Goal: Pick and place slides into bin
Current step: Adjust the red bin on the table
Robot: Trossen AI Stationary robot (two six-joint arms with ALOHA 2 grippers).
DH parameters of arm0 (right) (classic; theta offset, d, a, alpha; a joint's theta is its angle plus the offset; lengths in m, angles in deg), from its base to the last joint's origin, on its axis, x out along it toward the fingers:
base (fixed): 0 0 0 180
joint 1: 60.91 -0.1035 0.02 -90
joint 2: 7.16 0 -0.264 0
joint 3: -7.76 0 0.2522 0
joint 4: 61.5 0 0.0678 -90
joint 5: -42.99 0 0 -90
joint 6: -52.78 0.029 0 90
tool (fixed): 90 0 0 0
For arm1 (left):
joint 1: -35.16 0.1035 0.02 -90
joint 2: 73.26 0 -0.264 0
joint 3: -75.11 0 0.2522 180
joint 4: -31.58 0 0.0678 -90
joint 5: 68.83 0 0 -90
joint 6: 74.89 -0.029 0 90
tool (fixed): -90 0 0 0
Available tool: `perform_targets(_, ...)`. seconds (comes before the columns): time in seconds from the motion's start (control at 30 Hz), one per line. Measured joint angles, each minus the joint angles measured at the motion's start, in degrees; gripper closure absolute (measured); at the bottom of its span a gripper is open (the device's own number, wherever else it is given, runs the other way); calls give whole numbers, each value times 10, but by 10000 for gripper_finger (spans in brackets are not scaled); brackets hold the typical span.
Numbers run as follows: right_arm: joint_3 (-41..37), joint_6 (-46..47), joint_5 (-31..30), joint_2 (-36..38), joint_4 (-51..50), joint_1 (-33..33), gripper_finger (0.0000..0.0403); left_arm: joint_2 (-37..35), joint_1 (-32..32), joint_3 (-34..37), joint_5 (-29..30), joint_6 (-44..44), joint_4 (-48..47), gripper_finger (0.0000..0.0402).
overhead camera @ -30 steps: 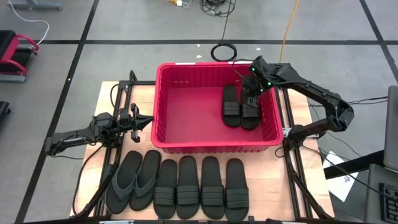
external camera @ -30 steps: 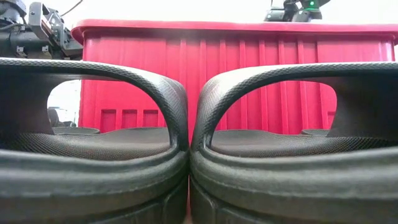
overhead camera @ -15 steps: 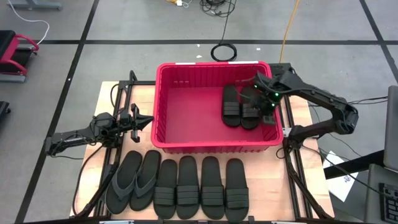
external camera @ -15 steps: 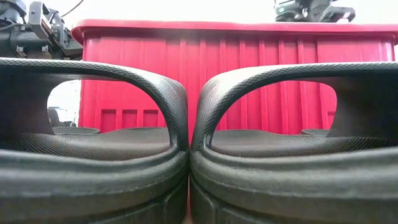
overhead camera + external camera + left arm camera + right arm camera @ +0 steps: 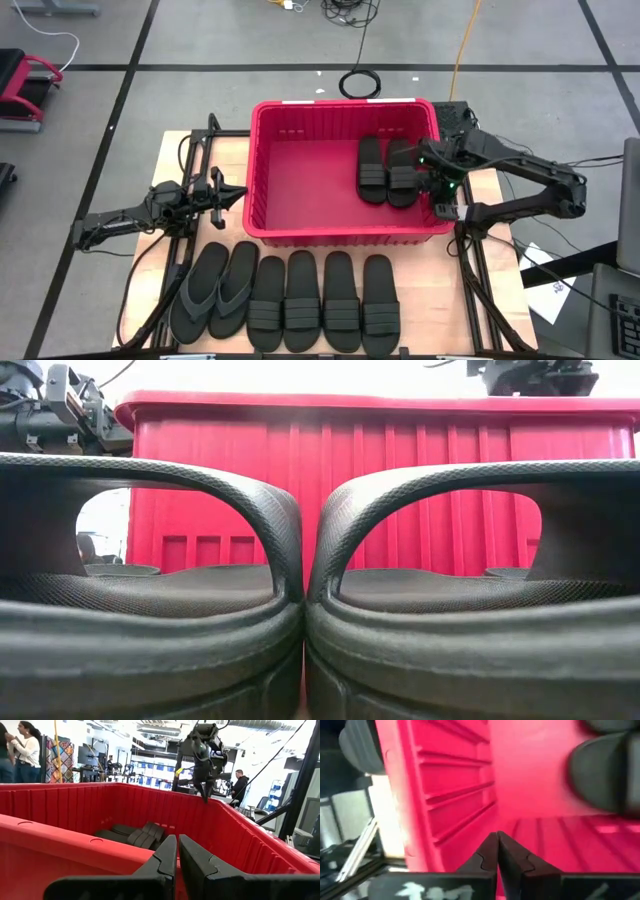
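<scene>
My right gripper (image 5: 437, 190) hangs over the bin's (image 5: 300, 238) right-hand wall, near its front corner, fingers pressed together and holding nothing; two slides (image 5: 388, 172) lie side by side on the bin floor just beside it, toward the bin's middle. My left gripper (image 5: 226, 197) waits just outside the bin's left wall, fingers all but closed and empty too.

What matters now is the row of six slides (image 5: 285, 300) left on the table in front of the bin; they lie side by side, the thong pair at a slant, each with its long axis running from the bin toward the table's front edge. The two thong-strapped ones (image 5: 213, 292) sit at the left end, the four ribbed-strap ones (image 5: 320, 302) to their right.

From my right gripper the rightmost slide (image 5: 378, 308) lies forward and a little inward, past the bin's front wall; I judge this arm nearer to it, and the left arm nearer to the thong pair; either way the fingers must spread first and close across a slide's narrow width, not along its length.
</scene>
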Motion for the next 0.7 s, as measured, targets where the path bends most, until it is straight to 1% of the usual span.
perform_targets(0.13, -30, 39, 27, 3, -6, -50, 403, 0, 0, 0, 0, -9, 0, 378)
perform_targets(0.23, -48, 71, 26, 12, 14, -77, 403, 0, 0, 0, 0, -16, 0, 378)
perform_targets(0.5, -53, 106, 27, 23, 30, -103, 403, 0, 0, 0, 0, -18, 0, 378)
perform_targets(0.7, -53, 124, 62, 23, 66, -130, 403, 0, 0, 0, 0, -17, 0, 378)
